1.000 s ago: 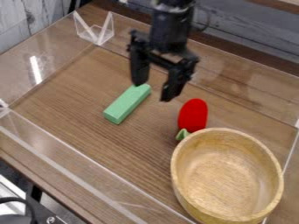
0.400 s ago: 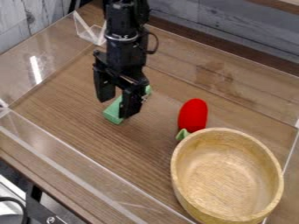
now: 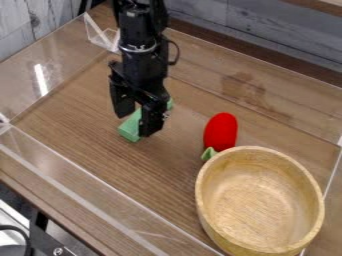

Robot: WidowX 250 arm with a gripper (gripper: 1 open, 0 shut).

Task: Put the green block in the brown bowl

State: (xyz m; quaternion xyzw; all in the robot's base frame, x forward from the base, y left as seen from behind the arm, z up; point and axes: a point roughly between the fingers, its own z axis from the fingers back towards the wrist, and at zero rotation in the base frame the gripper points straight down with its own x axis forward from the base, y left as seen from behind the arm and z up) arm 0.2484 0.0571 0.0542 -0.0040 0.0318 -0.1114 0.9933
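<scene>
The green block (image 3: pixel 128 129) lies flat on the wooden table, mostly hidden by my gripper (image 3: pixel 138 112); only its near-left end and a bit of its far-right end show. The black gripper hangs straight down over it with its fingers (image 3: pixel 154 116) spread apart on either side of the block, open. Whether the fingertips touch the block is not clear. The brown bowl (image 3: pixel 225 171) stands empty at the front right, well apart from the gripper.
A red rounded item with a green stem (image 3: pixel 219 131) lies between the block and the bowl, close to the bowl's rim. Clear plastic walls (image 3: pixel 40 80) enclose the table on the left and front.
The gripper has moved left and down from above the table's middle to sit over the green block, covering most of it. Since the last frame it has barely moved.
</scene>
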